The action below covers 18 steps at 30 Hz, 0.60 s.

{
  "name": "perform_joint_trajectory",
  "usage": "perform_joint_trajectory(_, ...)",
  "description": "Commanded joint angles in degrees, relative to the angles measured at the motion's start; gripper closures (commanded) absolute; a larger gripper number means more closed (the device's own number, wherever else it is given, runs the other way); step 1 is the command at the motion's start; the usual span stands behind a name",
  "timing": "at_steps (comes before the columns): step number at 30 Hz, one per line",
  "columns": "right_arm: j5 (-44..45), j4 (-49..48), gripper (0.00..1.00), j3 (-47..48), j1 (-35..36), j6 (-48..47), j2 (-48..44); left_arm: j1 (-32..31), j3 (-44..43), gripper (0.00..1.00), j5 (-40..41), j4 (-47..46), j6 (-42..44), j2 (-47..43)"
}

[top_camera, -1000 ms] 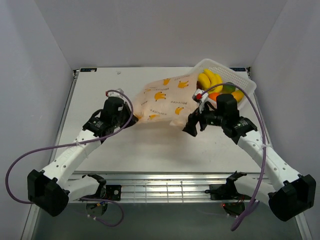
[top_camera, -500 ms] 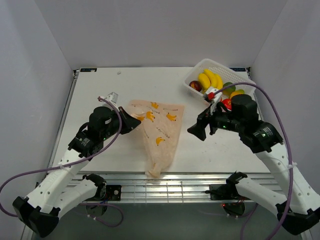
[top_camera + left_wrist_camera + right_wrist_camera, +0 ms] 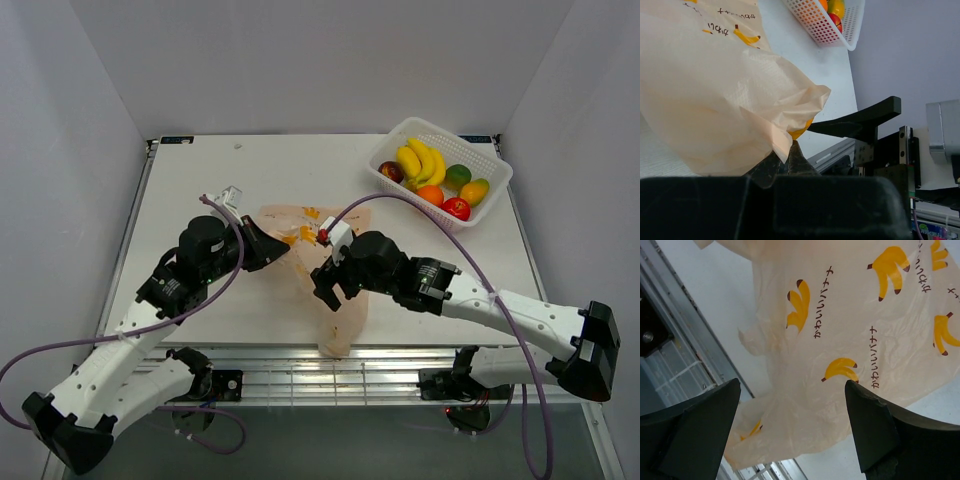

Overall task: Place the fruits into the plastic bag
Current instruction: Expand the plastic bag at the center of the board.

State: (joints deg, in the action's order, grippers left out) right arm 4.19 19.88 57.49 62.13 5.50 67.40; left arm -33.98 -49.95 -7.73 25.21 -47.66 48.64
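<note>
The peach plastic bag printed with bananas lies crumpled on the table from centre to the front edge. My left gripper is shut on a fold of the bag's left edge; in the left wrist view the fingertips pinch the film. My right gripper is open and hovers just above the bag's middle, and the bag fills the right wrist view between the spread fingers. The fruits lie in the white basket: banana bunch, dark-red piece, orange, green piece, yellow-green piece, red piece.
The basket stands at the far right corner, close to the right wall, and also shows in the left wrist view. The table's front edge with its metal rails is partly covered by the bag's lower end. Walls close in the left, back and right.
My right arm has swung left from beside the basket to over the bag's middle. The bag has bunched narrower. The left gripper keeps its hold and has risen and shifted a little.
</note>
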Motion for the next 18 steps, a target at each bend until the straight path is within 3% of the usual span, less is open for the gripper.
perform_joint_trajectory(1, 10.49, -9.41, 0.1, -1.33, 2.12, 2.33, 0.45, -0.39, -0.5, 1.0, -0.53, -0.95, -0.51, -2.06)
perform_joint_trajectory(13, 22.52, -10.92, 0.07, -0.1, 4.67, 3.38, 7.57, -0.56, -0.5, 1.0, -1.15, -1.04, 0.2, -4.43)
perform_joint_trajectory(17, 20.87, -11.96, 0.0, 0.07, 4.67, 2.77, 10.12, -0.56, -0.14, 1.0, -1.5, -0.87, 0.2, -4.7)
perform_joint_trajectory(18, 19.73, -12.4, 0.02, 0.25, 4.67, 2.59, 10.47, -0.56, -0.14, 1.0, -1.59, -0.87, 0.2, -4.61)
